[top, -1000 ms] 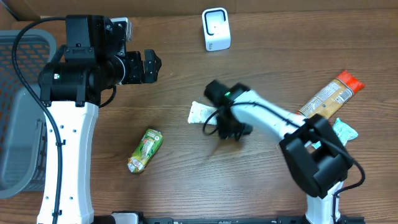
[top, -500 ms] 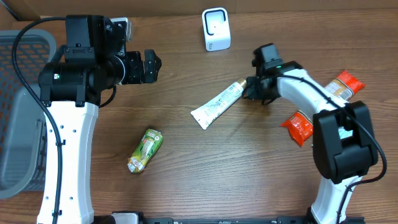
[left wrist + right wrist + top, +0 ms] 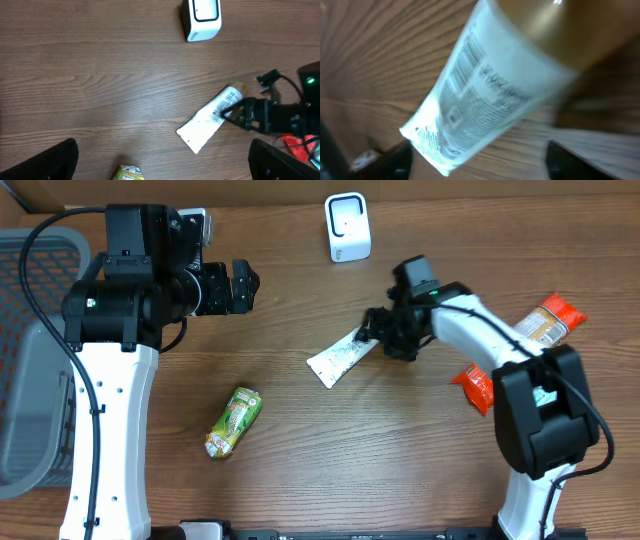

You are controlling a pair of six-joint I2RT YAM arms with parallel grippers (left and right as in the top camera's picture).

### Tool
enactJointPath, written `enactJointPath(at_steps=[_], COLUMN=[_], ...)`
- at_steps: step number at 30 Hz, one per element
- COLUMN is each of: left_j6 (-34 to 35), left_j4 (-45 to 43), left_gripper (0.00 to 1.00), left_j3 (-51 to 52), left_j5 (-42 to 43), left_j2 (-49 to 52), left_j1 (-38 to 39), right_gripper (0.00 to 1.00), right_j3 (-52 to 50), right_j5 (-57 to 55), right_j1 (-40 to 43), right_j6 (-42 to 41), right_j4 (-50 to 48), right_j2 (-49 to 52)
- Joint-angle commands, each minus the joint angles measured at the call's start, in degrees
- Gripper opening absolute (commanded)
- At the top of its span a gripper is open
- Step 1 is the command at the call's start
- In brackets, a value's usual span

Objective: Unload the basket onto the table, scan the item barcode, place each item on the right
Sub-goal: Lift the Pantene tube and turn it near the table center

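Wood-grain tabletop, worked remotely; my entries run from the jaws outward.

Right gripper (image 3: 383, 337): jaws spread wide and clamping nothing, set over the cap end of the white tube (image 3: 340, 358). I judge this placement suits a grasp near the cap.

White tube: lies flat mid-table, well apart from the barcode scanner (image 3: 347, 227). Its long axis runs diagonally. The brownish cap points far-right toward the right arm and the crimped tail points near-left. The printed barcode (image 3: 465, 65) faces upward rather than toward the scanner, so I judge it is not yet presented.

Left gripper (image 3: 240, 287): jaws fully spread and empty, parked aloft at the left, presumably leaving room for its partner.

Green pouch (image 3: 233, 420) and grey basket (image 3: 20, 330): both lie apart from either gripper.
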State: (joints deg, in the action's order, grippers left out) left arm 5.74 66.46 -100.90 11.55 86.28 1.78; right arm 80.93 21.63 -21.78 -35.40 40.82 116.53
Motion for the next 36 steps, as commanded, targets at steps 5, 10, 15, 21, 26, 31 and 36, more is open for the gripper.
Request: enactJointPath(at_steps=[5,10,15,21,26,31,36], left_j6=[-1.07,-1.07,-1.07,-1.07,-1.07,-1.07,-1.07], left_j4=[-0.07,-0.04,-0.07,-0.07,-0.04,-0.07,-0.04], left_gripper=[1.0,0.99,1.0,1.0,0.99,1.0,1.0], left_j3=[-0.81,-0.81,-0.81,-0.81,-0.81,-0.81,-0.81], left_j5=[-0.15,-0.15,-0.15,-0.15,-0.15,-0.13,-0.15], left_j2=[0.31,0.31,0.31,0.31,0.31,0.31,0.31], left_j1=[0.11,0.11,0.11,0.11,0.11,0.11,0.11], right_gripper=[0.93,0.8,0.47,0.44,0.6,0.77,0.79], right_j3=[0.02,0.02,0.02,0.48,2.03,6.38,7.45], right_j5=[-12.94,-14.8,-14.91,-12.92,-13.03,-7.15,7.45], right_j1=[-6.01,-8.96,-10.05,-8.83,-6.86,-3.54,1.7], right_j6=[-19.15,-20.74,-11.3,7.21,29.24,30.93,30.97], right_j4=[-2.82,-4.17,-3.91,0.31,8.57,14.03,14.01], right_j2=[-0.5,1.84,2.97,2.95,2.95,2.84,2.12])
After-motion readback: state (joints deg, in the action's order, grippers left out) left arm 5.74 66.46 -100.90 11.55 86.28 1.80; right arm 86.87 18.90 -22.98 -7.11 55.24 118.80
